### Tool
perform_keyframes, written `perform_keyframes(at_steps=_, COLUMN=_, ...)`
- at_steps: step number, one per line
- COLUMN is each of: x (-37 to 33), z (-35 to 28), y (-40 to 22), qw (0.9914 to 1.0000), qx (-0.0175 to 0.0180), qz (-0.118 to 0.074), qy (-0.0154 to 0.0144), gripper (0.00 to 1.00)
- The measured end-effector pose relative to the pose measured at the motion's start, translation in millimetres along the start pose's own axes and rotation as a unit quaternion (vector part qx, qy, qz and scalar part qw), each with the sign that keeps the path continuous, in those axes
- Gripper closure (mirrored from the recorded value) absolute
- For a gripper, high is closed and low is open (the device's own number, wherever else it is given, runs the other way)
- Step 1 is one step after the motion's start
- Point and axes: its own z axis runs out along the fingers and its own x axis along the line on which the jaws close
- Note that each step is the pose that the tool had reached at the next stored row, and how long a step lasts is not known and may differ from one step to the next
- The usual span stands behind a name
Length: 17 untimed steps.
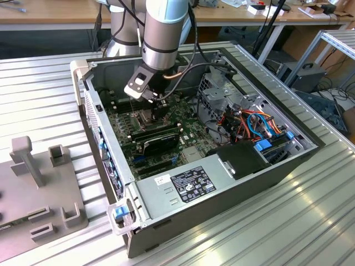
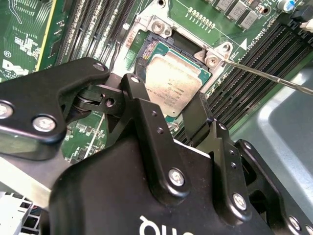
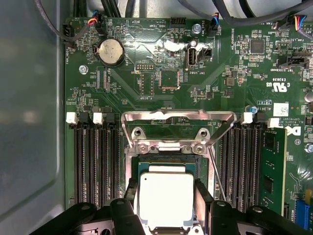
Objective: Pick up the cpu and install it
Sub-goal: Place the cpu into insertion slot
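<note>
Gripper jaws clamped on cpu edges, chip squarely between them, right over open socket on green motherboard, load frame flipped back.

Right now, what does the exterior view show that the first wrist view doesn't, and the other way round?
The exterior view adds the whole open computer case, its power supply and the robot arm. The first wrist view adds the coin battery, the raised socket frame and the gripped cpu. Both share the green motherboard and the tool.
</note>
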Motion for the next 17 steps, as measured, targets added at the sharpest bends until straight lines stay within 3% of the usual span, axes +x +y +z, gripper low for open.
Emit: perform_keyframes(at_steps=17, x=-0.5, z=4.7, y=0.0, qw=0.99994, qx=-0.0001, qz=-0.011, qy=0.0000, gripper=0.45)
